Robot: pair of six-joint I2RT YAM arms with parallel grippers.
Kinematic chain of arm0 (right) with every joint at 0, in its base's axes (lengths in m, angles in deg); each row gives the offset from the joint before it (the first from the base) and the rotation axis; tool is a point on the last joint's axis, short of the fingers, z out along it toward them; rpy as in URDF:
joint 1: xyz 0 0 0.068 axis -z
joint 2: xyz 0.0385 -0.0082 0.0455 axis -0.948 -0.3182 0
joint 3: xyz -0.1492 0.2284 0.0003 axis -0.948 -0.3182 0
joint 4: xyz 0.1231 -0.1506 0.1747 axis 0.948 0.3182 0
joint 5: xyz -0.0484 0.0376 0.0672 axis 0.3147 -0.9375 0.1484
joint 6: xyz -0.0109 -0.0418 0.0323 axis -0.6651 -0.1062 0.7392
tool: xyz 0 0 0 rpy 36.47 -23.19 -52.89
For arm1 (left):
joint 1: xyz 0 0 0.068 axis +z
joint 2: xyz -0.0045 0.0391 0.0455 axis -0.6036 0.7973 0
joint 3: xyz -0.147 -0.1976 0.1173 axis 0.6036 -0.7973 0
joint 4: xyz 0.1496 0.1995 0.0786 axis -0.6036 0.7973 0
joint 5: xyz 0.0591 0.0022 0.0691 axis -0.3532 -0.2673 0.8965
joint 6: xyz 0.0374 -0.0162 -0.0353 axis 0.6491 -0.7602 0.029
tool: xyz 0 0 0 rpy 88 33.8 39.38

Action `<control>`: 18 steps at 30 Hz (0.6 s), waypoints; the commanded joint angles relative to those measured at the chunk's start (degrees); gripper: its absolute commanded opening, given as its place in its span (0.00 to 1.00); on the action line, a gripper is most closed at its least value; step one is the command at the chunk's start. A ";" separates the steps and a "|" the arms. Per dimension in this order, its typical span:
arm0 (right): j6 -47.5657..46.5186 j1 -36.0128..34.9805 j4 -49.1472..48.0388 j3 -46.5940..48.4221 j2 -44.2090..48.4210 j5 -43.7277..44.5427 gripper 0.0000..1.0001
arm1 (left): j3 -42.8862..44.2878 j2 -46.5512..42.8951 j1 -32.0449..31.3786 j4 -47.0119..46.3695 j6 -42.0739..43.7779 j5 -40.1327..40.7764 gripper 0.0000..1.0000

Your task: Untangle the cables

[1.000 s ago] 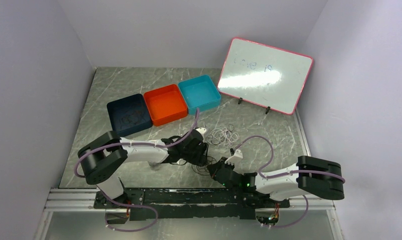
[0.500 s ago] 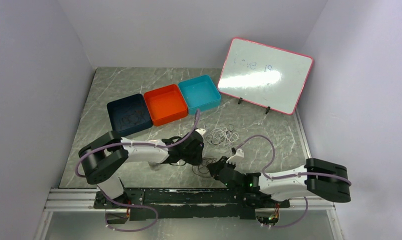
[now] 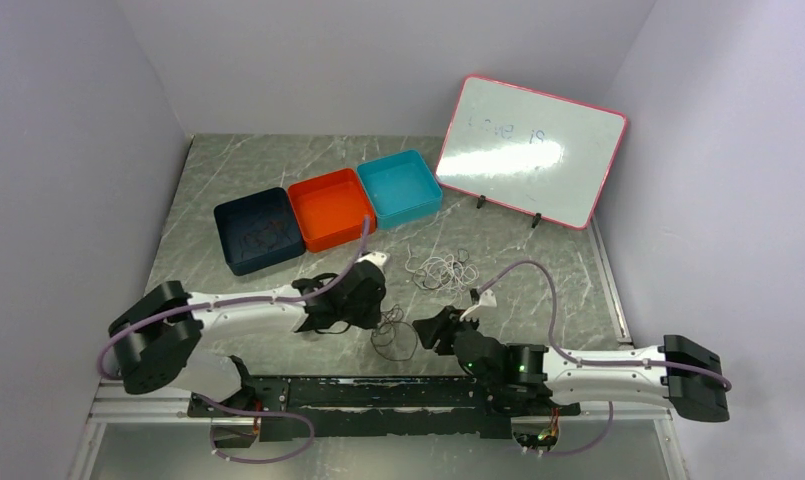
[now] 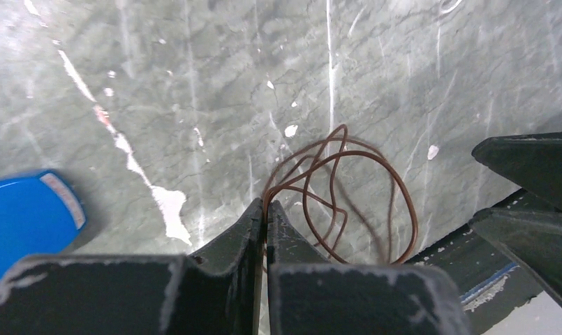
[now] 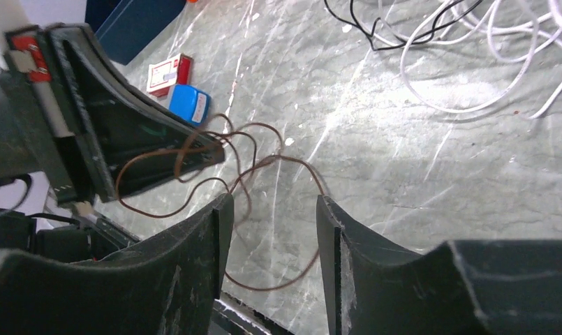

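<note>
- Loops of white and black cables lie heaped on the counter, in front of the whiteboard.
- Left end effector is pinched tight on a thin brown cable, whose coils spread out over the marble beyond its fingertips.
- Right end effector is spread wide and grips nothing; the brown coils show through the gap between its fingers.

Bright, even light throughout, soft shadows; glare sheens the whiteboard and marble table.
</note>
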 commanded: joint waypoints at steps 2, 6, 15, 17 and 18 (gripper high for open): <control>-4.09 0.13 9.16 1.92 5.10 3.39 0.51 | -0.55 -7.05 1.27 2.38 0.86 2.54 0.07; -4.43 0.13 10.54 2.31 6.29 4.92 0.52 | 0.77 -11.58 2.27 3.34 2.25 2.29 0.07; -3.34 0.13 9.40 1.93 4.60 5.04 0.52 | 8.78 -17.72 6.63 10.68 5.78 2.68 0.07; -3.18 0.13 9.24 1.86 4.22 5.12 0.52 | 10.72 -18.80 8.22 11.91 6.58 1.80 0.07; -3.08 0.13 9.31 1.89 4.16 5.13 0.53 | 11.74 -19.37 9.02 12.36 7.04 1.25 0.07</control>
